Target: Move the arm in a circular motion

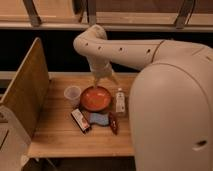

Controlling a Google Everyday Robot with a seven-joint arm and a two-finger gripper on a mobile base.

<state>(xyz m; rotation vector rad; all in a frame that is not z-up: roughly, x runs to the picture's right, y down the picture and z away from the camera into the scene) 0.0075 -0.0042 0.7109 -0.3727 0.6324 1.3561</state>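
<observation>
since the tool (102, 80) sits at the end of the forearm, hanging well above the surface, near the orange bowl (95, 98) in my view, i can place it, but i cannot tell how it is set or whether it has hold of anything; it reads only as a pale tapering shape against the wood. nothing seems to hang from it, though i would not swear to that.

from there the arm (125, 50) climbs to a rounded elbow high over the back of the surface (55, 135), then runs rightward as a thick cream tube with small dark screw holes. its nearest segment swells to fill the whole right side of my view.

as to progress, i judge the circling to be somewhere mid-sweep: one glimpse gives a posture, not a path, so i cannot say what share of the loop is done or left. nothing on the surface marks a start or finish.

outward from the bowl lie a clear cup (72, 93) to its left, a small white bottle (120, 101) to its right, and nearer me a dark packet (80, 120), a blue item (99, 119) and a reddish one (113, 123), all too soft to name. a wooden panel (25, 92) stands at the left edge. the big segment hides the surface's right part, and the base is out of view.
</observation>
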